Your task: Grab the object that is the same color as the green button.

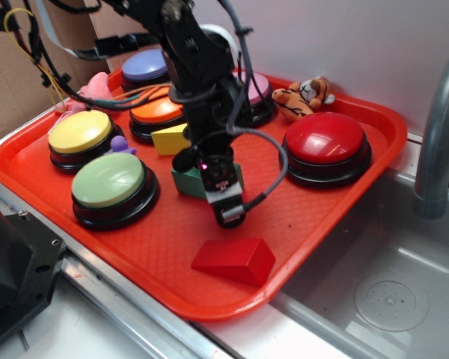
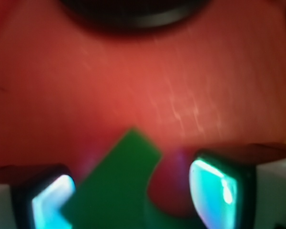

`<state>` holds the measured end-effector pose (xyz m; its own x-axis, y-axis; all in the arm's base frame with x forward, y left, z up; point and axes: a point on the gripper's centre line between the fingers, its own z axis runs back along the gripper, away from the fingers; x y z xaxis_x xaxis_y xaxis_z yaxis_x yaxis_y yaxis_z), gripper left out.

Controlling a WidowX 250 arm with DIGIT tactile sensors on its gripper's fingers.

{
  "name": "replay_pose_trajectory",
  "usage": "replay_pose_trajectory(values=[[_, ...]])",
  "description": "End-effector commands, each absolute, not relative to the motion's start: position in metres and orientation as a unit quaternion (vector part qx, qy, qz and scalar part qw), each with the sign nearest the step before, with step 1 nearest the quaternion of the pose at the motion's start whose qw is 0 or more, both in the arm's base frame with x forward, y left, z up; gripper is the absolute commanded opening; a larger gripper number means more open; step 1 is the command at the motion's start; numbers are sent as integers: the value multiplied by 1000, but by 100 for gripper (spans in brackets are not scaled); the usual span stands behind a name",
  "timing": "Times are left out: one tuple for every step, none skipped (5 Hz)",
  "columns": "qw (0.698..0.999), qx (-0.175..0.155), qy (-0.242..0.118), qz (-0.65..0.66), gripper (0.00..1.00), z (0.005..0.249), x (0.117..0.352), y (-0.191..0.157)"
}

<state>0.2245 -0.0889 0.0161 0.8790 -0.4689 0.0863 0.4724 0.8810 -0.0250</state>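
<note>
A red tray (image 1: 325,224) fills the frame's centre, carrying dome buttons: green button (image 1: 108,179) lower left, yellow button (image 1: 80,132) above it, red button (image 1: 325,137) right; red block (image 1: 234,260) bottom centre.

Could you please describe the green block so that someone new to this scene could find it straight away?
On the red tray, look near the middle, just right of the green button and directly under the gripper. The green block sits there, darker than the button, unlike the yellow block behind and the red block in front.
</note>
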Motion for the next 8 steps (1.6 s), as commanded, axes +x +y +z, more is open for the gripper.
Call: replay_pose_trajectory(values=[[973, -20, -44, -224, 0, 19, 226, -95], [974, -24, -52, -217, 0, 28, 226, -94], [978, -31, -49, -200, 0, 50, 229, -93], [985, -17, -54, -164, 0, 91, 230, -84], [993, -7, -52, -105, 0, 122, 228, -70], [998, -10, -47, -38, 0, 158, 222, -50], [998, -17, -62, 7, 0, 184, 218, -31], [998, -30, -60, -7, 0, 191, 218, -18]])
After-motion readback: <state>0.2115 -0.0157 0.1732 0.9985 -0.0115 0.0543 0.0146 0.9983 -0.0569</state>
